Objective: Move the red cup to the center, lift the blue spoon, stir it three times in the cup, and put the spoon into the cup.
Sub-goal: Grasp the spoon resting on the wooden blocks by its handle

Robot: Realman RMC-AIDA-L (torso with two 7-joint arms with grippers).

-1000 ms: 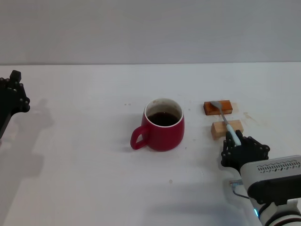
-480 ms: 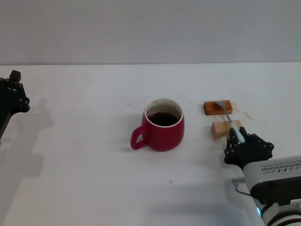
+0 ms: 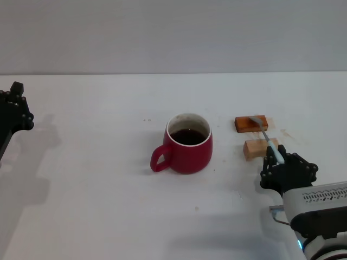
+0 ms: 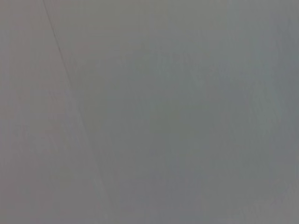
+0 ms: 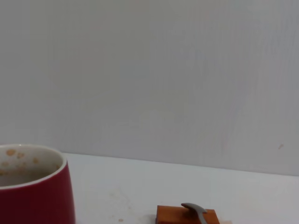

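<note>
The red cup stands mid-table with dark liquid inside and its handle toward my left; its rim also fills a corner of the right wrist view. The blue spoon slants from the dark orange block up into my right gripper, which is shut on its pale blue handle to the right of the cup. Its grey bowl still rests on that block. My left gripper is parked at the table's far left edge.
Two small wooden blocks lie right of the cup: a dark orange one farther back and a light one nearer, just ahead of the right gripper. The white table meets a grey wall behind. The left wrist view shows only plain grey.
My right gripper has drifted right and slightly up with the spoon's handle, and the spoon's bowl has slid right along the dark orange block. The cup and left arm are unmoved.
</note>
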